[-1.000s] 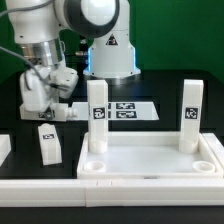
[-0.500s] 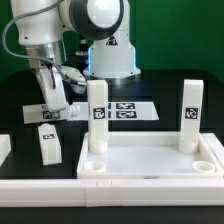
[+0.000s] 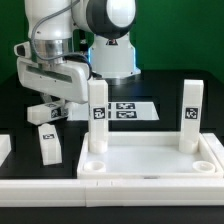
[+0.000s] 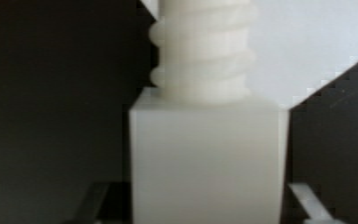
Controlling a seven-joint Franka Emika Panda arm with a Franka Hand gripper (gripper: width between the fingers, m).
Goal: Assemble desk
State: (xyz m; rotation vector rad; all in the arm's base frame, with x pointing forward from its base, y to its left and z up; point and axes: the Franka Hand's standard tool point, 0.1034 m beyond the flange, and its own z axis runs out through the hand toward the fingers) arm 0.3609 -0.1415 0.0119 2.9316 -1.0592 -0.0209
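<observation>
Looks like third-leg step, gripper (image 3: 52, 106) clenched on a leg (image 4: 202, 150) beside the tabletop (image 3: 150, 160); next, probably letting go of it on the table to grip it afresh.

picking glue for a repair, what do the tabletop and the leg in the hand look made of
Tabletop: looks like white moulded plastic with a matte finish. The colour is even and the raised rim and corner sockets have soft, rounded edges.
Leg, held in the hand: apparently the same matte white plastic. The wrist view shows its screw thread seemingly formed in one piece with the square body.
</observation>
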